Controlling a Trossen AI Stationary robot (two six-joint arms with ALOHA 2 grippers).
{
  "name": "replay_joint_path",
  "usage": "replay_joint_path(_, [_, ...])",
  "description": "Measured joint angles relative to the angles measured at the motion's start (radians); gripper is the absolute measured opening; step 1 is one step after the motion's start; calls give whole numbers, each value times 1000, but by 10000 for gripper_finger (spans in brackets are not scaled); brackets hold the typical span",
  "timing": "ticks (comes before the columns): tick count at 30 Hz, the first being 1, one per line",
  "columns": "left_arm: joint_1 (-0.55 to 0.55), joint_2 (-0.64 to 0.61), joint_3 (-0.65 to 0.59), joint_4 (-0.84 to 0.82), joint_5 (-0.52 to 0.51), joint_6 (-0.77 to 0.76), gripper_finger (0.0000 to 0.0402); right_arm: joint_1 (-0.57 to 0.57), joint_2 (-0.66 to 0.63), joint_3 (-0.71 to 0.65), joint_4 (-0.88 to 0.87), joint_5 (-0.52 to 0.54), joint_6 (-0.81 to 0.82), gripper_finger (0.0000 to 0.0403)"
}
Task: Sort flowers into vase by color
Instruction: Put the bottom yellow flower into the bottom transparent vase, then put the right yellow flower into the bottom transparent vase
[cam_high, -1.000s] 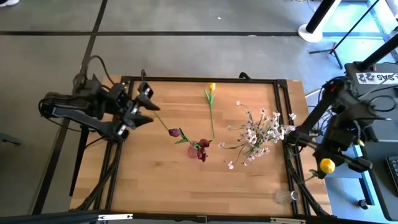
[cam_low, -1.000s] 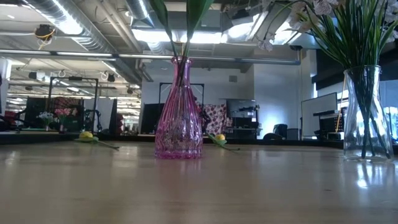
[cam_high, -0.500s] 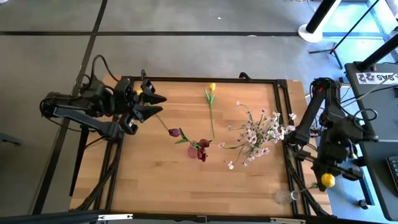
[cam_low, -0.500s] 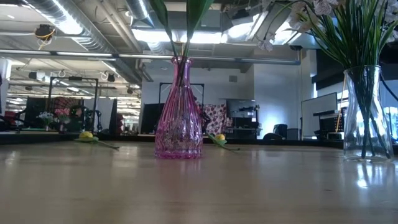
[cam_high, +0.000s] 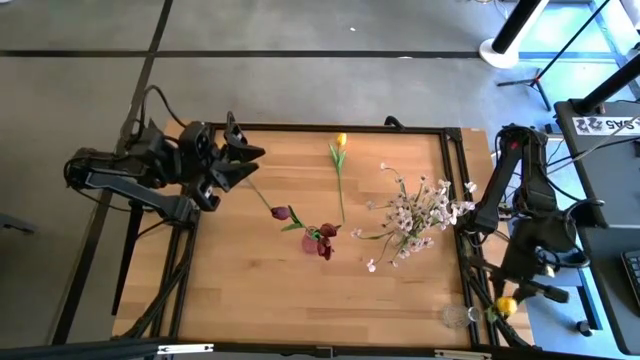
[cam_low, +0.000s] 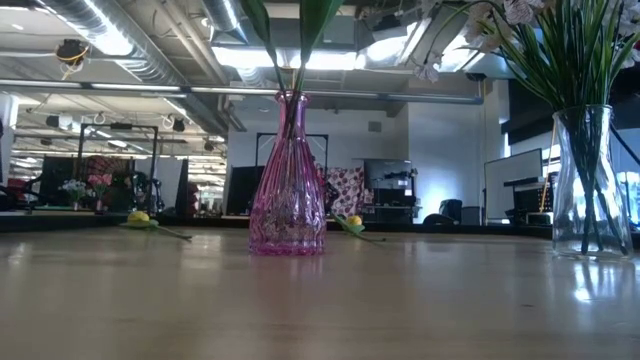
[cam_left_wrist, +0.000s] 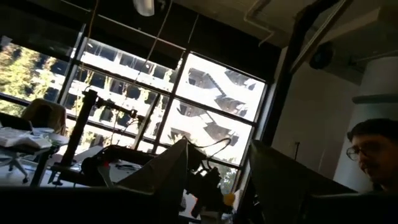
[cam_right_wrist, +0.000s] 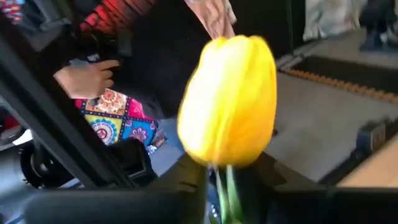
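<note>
Off the table's right near corner my right gripper (cam_high: 513, 297) is opening around a yellow tulip (cam_high: 506, 306), whose bloom (cam_right_wrist: 228, 102) stands out past the fingertips. A small clear vase (cam_high: 458, 316) stands beside it on that corner. My left gripper (cam_high: 245, 165) hovers open and tipped upward over the far left. Under it a yellow tulip (cam_low: 138, 217) lies flat on the table, and another yellow tulip (cam_high: 340, 142) lies at the far middle. Maroon tulips stand in a pink vase (cam_high: 318, 240). White-pink blossoms (cam_high: 412, 212) fill a tall clear vase (cam_low: 590, 180). My right gripper has the green stem (cam_right_wrist: 219, 186) just under the bloom between its two fingers (cam_right_wrist: 186, 180). The fingers lie roughly level, pointing toward the table's near side. The bloom stands beyond the fingertips, clear of the table. The rest of the stem is hidden behind the gripper.
A black frame (cam_high: 330, 128) rims the wooden table. The middle and near left of the tabletop (cam_high: 260, 290) are bare wood. A person (cam_left_wrist: 373, 149) shows in the room beyond, and a hand (cam_right_wrist: 87, 78) off the table's right side.
My right gripper has swung toward the table's near edge and gone down, carrying the yellow tulip to beside the small clear vase at the near right corner. My left gripper has kept its place but rolled and tipped its wrist.
</note>
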Motion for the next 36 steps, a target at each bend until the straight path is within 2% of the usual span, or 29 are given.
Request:
replay_joint_path(7, [0, 0, 0, 1, -71, 1, 167, 0, 1, 24, -107, -65, 153, 155])
replay_joint_path(15, [0, 6, 0, -31, -333, 2, 167, -1, 22, 175, -462, -83, 367, 215])
replay_joint_path(18, [0, 12, 0, -39, -381, -2, 167, 0, 27, 199, -558, -114, 437, 224])
replay_joint_path(27, [0, 59, 0, -39, -371, -56, 167, -1, 58, 328, -881, -133, 603, 219])
replay_joint_path(31, [22, 80, 1, -44, -442, -24, 167, -1, 96, 431, -994, -146, 633, 215])
replay_joint_path(36, [73, 78, 0, -50, -570, 3, 167, -1, 118, 578, -1161, 3, 636, 214])
